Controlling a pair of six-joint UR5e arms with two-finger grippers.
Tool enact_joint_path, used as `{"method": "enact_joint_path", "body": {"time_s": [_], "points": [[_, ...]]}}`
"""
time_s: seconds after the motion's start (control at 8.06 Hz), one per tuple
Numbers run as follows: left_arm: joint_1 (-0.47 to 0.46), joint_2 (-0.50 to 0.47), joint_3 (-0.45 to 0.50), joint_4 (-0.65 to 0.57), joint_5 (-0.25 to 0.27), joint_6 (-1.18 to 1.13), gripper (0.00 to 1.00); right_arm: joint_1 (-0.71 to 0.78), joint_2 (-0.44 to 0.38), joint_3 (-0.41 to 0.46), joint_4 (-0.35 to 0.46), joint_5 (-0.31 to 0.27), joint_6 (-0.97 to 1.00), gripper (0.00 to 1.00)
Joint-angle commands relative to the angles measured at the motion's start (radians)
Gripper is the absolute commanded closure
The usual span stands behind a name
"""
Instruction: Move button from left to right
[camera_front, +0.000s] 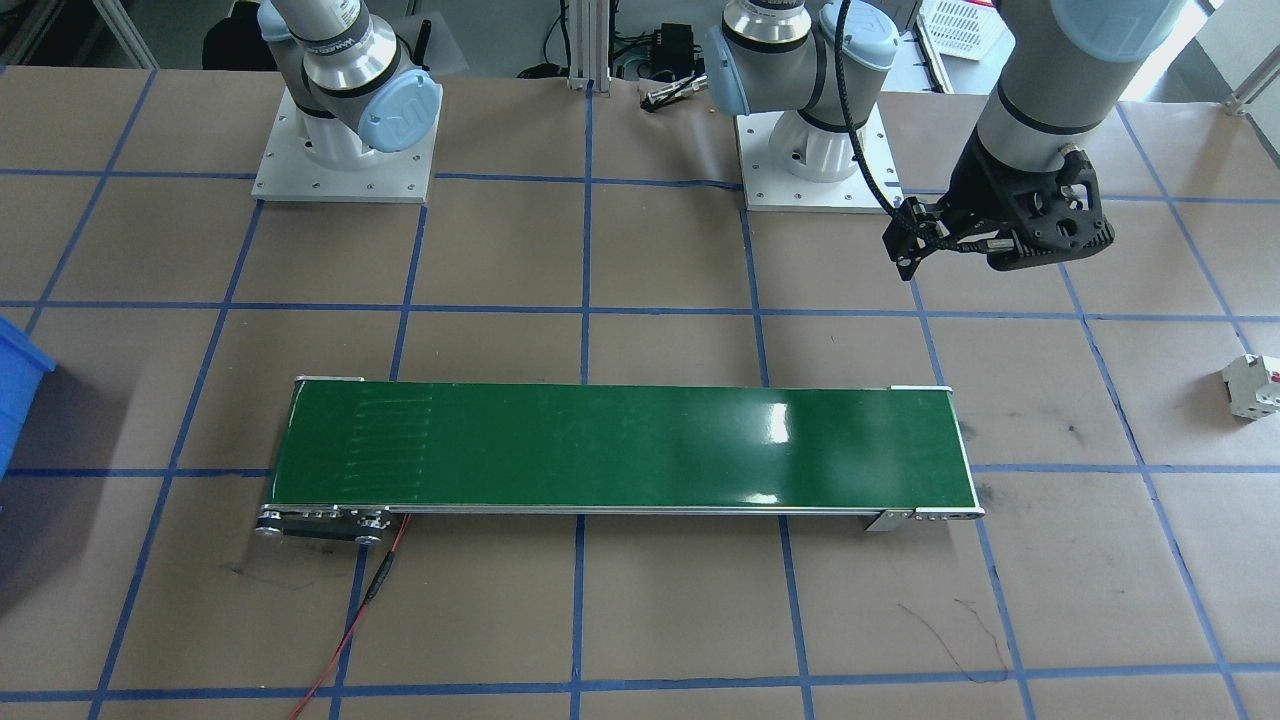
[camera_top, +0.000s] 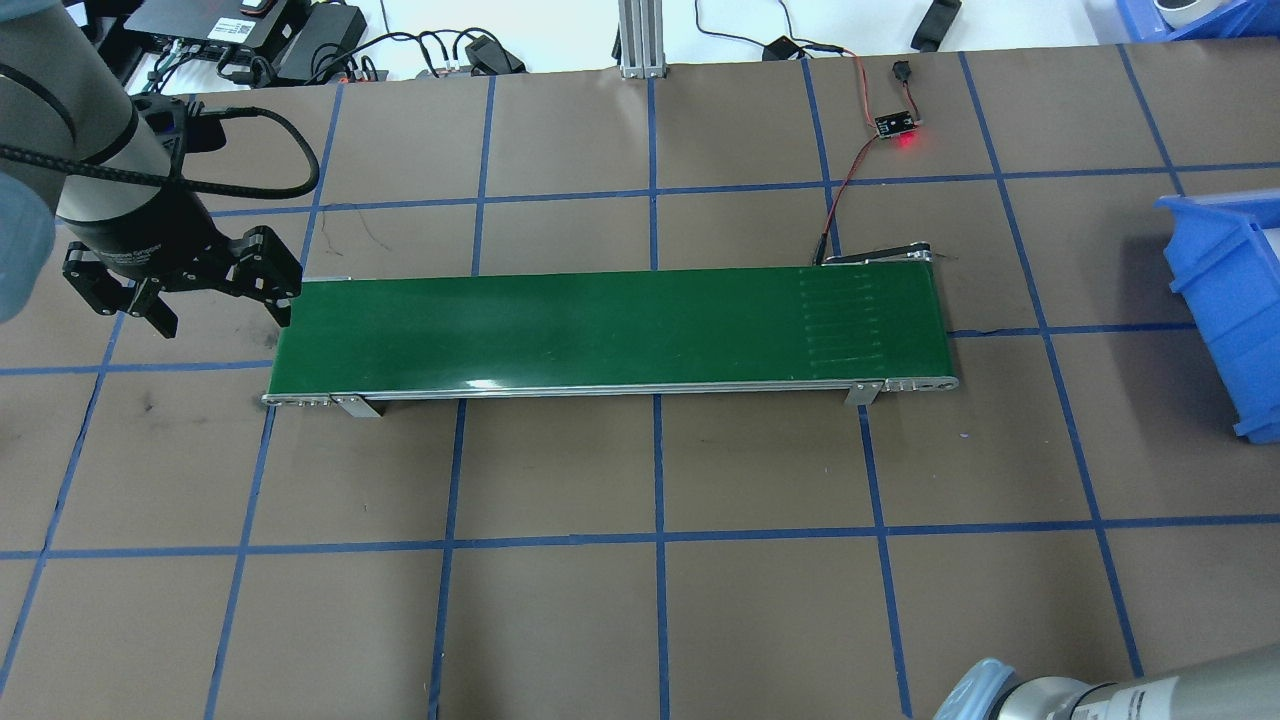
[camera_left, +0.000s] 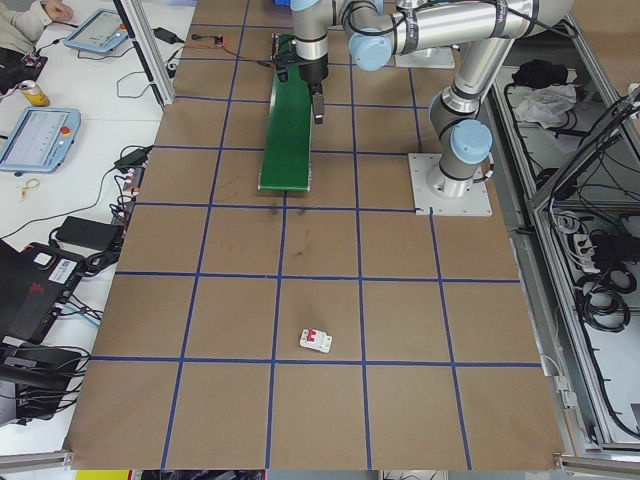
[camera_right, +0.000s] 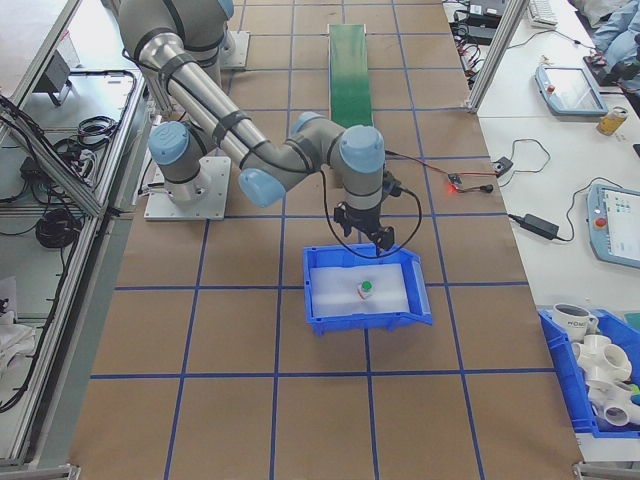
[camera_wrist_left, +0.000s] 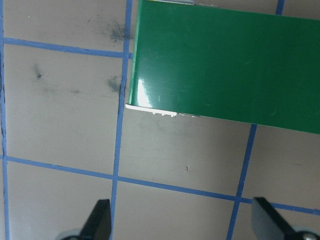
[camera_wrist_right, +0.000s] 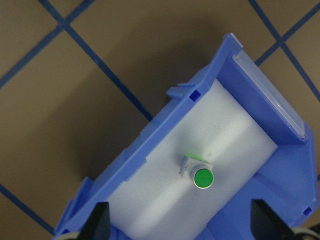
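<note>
Left gripper (camera_top: 210, 300) hangs over the table (camera_top: 640, 600) just off the left end of the green conveyor belt (camera_top: 610, 330). Fingers (camera_wrist_left: 97, 220) spread wide, nothing between them; the left wrist view shows only bare table and the belt's corner below.

White breaker with red marks (camera_left: 316, 341) lies alone on the table well out on the left side, far from the belt and from both arms.

Belt surface is bare green, glossy, nothing riding on it. Red wire (camera_top: 840, 190) runs from its right end to a small board with a lit red LED (camera_top: 896, 124).

Button (camera_wrist_right: 200, 175) sits inside the blue bin (camera_wrist_right: 150, 145) at the right end of the table, on the bin's white foam floor, roughly mid-floor, clear of the walls. Round bright green cap with a pale metallic ring around it, white-grey body, a strip of light green base showing at its far edge. Cap faces up towards the wrist camera.

Right gripper (camera_right: 368, 240) hovers above the bin's rear wall, over the button but well clear of it. Fingers (camera_wrist_right: 100, 222) are apart and hold nothing, one tip at each lower corner of the right wrist view.
</note>
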Motion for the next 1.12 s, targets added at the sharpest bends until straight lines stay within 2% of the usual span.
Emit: {"method": "enact_joint_path", "body": {"time_s": [0.0,0.37,0.5,0.74,0.99], "points": [[0.000,-0.002,-0.001,0.002,-0.001,0.002,0.00,0.183,-0.173,-0.011,0.185,-0.007,0.396,0.00],[0.000,-0.003,-0.007,0.028,-0.001,0.001,0.00,0.412,-0.231,-0.018,0.303,-0.048,0.893,0.00],[0.000,-0.003,-0.007,0.030,-0.001,0.001,0.00,0.488,-0.245,-0.030,0.344,-0.046,1.107,0.00],[0.000,-0.003,-0.007,0.028,-0.001,0.002,0.00,0.675,-0.248,-0.073,0.400,-0.050,1.369,0.00],[0.000,-0.003,-0.007,0.030,-0.001,0.002,0.00,0.806,-0.235,-0.076,0.398,-0.062,1.478,0.00]]}}
